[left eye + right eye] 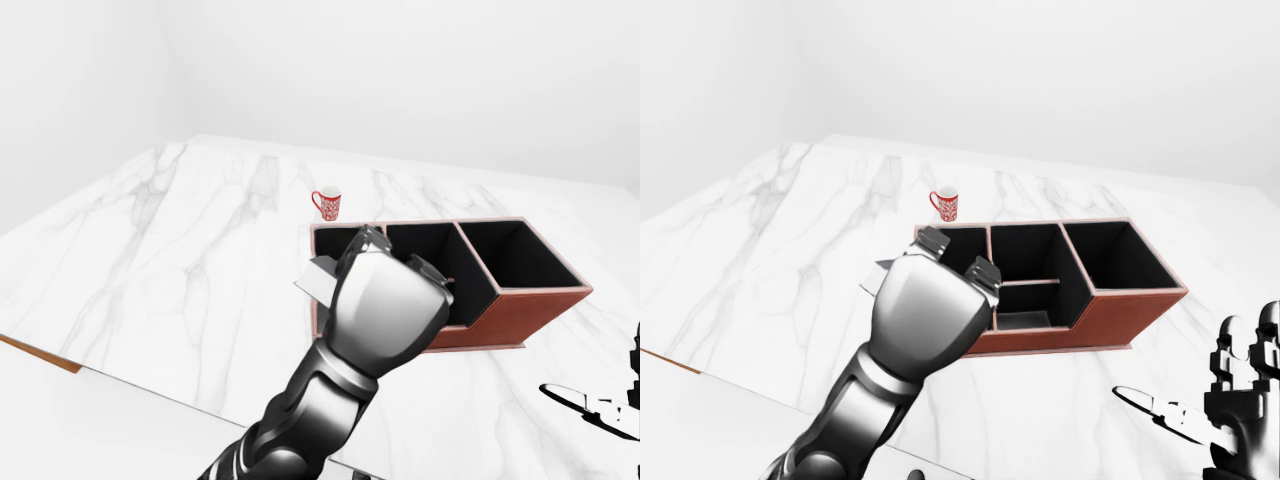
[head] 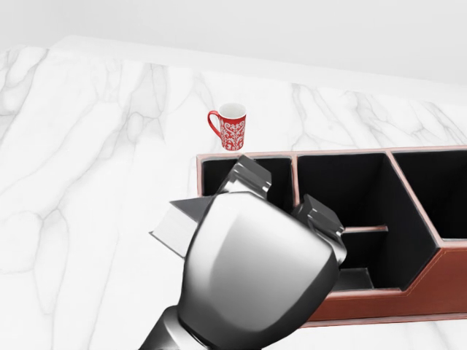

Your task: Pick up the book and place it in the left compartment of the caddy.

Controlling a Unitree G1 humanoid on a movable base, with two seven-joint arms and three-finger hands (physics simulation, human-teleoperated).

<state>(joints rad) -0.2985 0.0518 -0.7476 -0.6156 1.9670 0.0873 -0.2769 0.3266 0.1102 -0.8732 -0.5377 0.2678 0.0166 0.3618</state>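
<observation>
Grey book rides over the caddy's left edge

Grey and thin, the book [image 2: 177,227] juts left from under the left hand [image 2: 255,262], whose fingers [image 2: 248,177] pinch it above the caddy [image 2: 408,299] near its left compartment. It looks stiff, light and smooth; a grip across the covers seems right. Its long axis cannot be told. The right hand [image 1: 1240,400] hangs spread, empty.

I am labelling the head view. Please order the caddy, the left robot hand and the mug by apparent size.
1. caddy
2. left robot hand, enlarged by nearness to the camera
3. mug
</observation>
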